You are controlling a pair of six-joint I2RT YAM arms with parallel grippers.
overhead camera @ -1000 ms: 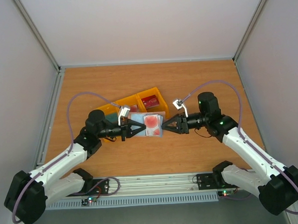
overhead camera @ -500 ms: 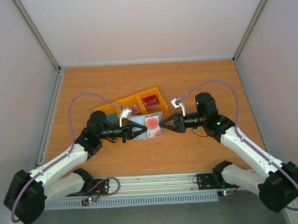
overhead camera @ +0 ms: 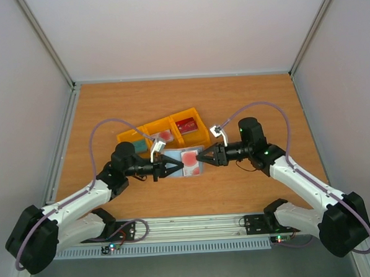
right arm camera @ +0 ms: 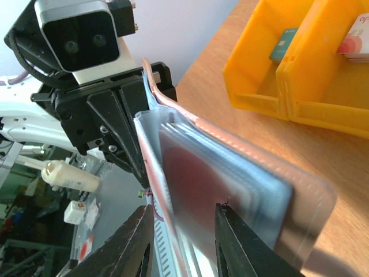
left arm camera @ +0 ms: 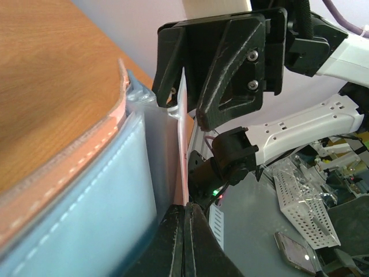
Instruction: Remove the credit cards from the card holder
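The card holder (overhead camera: 179, 163) hangs between both grippers just in front of the tray, taupe-brown outside (left arm camera: 63, 167) and blue-grey inside (left arm camera: 98, 196). A whitish card with a red blotch (overhead camera: 189, 157) sits in its clear pocket (right arm camera: 202, 196). My left gripper (overhead camera: 171, 168) is shut on the holder's left edge (left arm camera: 187, 228). My right gripper (overhead camera: 203, 157) is open, its jaws straddling the holder's right edge and the card (right arm camera: 181, 234) with a gap on each side. A teal card (right arm camera: 282, 43), a pinkish card (overhead camera: 163, 136) and a dark red card (overhead camera: 185, 125) lie in the tray.
A yellow three-compartment tray (overhead camera: 202, 132) stands on the wooden table (overhead camera: 251, 98) just behind the grippers. Grey walls close in the left, right and far sides. A metal rail (overhead camera: 195, 223) runs along the near edge between the arm bases.
The left gripper and the card holder have shifted slightly toward the near edge. The right gripper's jaws closed on the holder's edge half a second ago and stand apart now.
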